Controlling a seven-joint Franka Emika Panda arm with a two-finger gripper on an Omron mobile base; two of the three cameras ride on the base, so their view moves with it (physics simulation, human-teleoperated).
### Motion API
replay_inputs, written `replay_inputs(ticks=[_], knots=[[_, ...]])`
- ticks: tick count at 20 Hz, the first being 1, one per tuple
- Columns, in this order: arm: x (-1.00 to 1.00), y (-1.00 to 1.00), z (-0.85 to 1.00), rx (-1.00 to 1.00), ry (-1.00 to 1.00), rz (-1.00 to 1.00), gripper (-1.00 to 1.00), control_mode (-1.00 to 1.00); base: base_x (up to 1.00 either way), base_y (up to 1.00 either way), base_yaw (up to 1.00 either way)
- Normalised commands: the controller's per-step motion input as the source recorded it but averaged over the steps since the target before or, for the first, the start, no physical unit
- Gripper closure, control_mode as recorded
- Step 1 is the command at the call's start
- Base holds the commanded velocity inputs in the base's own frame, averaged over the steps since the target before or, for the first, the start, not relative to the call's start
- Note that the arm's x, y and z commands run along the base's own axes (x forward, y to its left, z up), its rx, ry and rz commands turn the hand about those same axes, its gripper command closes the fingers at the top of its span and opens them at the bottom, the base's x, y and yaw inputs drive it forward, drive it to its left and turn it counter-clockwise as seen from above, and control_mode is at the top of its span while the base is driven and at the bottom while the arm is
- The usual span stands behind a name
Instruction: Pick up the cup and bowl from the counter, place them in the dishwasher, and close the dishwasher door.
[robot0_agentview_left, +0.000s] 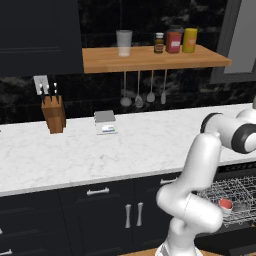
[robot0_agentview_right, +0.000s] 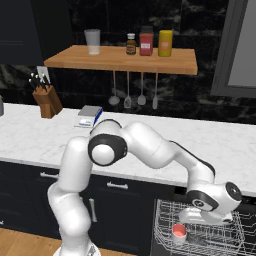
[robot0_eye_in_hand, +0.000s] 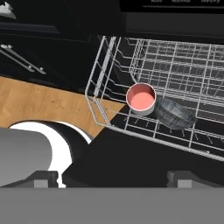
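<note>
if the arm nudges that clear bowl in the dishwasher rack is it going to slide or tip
The bowl lies tilted against the cup, so a nudge would probably rock it. Its rounded, glassy look suggests it is slippery and perhaps fragile; the rack wires should limit sliding.

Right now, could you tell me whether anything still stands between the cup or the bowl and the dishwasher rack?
Nothing visible does: the cup and the bowl already sit side by side in the rack, which is pulled out. The gripper hangs above them with its fingers apart, holding nothing.

Even, flat rendered light; soft, slightly blurry
</note>
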Motion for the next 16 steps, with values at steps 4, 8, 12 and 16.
replay_inputs(ticks=[4, 8, 12, 16], knots=[[-0.04, 0.06, 0.06, 0.00, 0.00, 0.00, -1.00, -1.00, 0.00, 0.00, 0.00], [-0.03, -0.17, 0.20, 0.04, 0.00, 0.00, -1.00, -1.00, 0.00, 0.00, 0.00], [-0.28, -0.08, 0.26, 0.08, -0.04, 0.00, -1.00, -1.00, 0.00, 0.00, 0.00], [-0.41, -0.38, 0.22, 0.16, -0.11, 0.00, -1.00, -1.00, 0.00, 0.00, 0.00]])
